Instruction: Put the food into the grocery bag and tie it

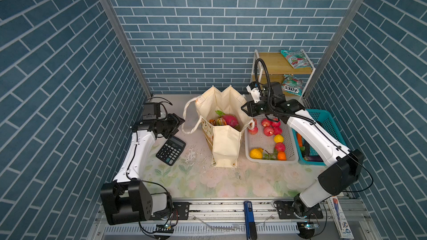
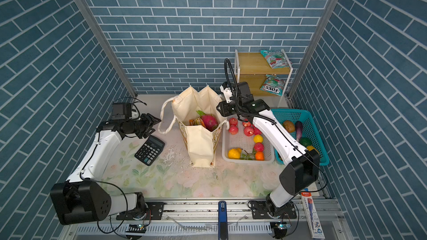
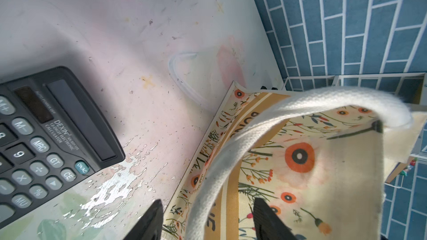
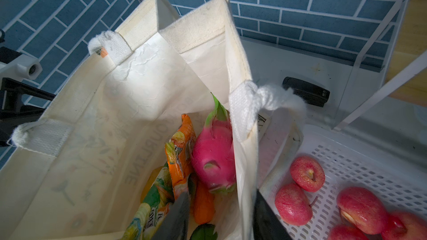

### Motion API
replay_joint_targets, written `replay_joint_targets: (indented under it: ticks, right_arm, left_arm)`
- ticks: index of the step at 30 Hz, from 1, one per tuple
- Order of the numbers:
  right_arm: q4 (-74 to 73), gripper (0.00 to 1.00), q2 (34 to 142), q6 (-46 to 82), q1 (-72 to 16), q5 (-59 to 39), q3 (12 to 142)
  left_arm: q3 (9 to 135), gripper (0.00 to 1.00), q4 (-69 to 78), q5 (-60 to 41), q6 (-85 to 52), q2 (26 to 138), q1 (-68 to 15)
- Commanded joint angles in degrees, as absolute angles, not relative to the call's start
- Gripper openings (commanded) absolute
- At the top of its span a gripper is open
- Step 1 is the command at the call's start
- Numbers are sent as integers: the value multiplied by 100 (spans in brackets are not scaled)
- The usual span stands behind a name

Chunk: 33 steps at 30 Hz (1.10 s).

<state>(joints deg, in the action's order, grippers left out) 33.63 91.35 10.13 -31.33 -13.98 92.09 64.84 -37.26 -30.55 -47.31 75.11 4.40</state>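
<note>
The cream grocery bag [image 1: 225, 145] [image 2: 199, 145] stands open mid-table. Inside lie a magenta dragon fruit [image 1: 230, 121] [image 4: 213, 155], orange-green snack packets [image 4: 180, 148] and an orange piece of food [image 4: 203, 204]. My left gripper [image 1: 179, 124] [image 3: 208, 202] is open at the bag's left side, and the thick rope handle [image 3: 231, 158] runs loosely between its fingers. My right gripper [image 1: 244, 110] [image 4: 220, 195] is open over the bag's right rim. One finger is inside the bag, one outside, and the thin wall hangs between them.
A white perforated basket [image 1: 270, 160] right of the bag holds red apples [image 1: 268, 131], yellow fruits and an orange. A teal basket [image 1: 325, 121] with vegetables stands beyond it. A black calculator [image 1: 171, 150] lies left of the bag. A back-right shelf [image 1: 275, 65] carries snack packets [image 1: 295, 58].
</note>
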Motion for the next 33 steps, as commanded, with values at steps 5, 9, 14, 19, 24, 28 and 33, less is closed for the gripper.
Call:
replay_joint_targets:
  ticks: [5, 9, 14, 19, 24, 28, 33]
  right_arm:
    - [3315, 45, 8903, 874, -3109, -1441, 9229]
    - [3289, 45, 8888, 919, -3102, -1450, 9213]
    - [3277, 45, 8869, 931, -3102, -1441, 9178]
    - [3279, 45, 8878, 940, -3107, -1446, 9197]
    - [3296, 44, 8873, 948, -3092, -1424, 9235]
    - [3349, 44, 8855, 988, -3101, -1415, 9358]
    - [3272, 44, 8785, 1312, -3033, -1332, 9544]
  left_arm:
    - [6468, 57, -3727, -3196, -4477, 7689, 321]
    - [6527, 55, -3892, -3078, -4386, 7764, 281]
    - [6626, 51, -3931, -3052, -4336, 7851, 246]
    - [6705, 44, -3965, -3019, -4297, 7901, 228]
    - [6707, 34, -4003, -2980, -4245, 7893, 220]
    - [6680, 23, -3995, -2929, -4245, 7836, 220]
    - [6721, 9, -4067, -2742, -4243, 7764, 220]
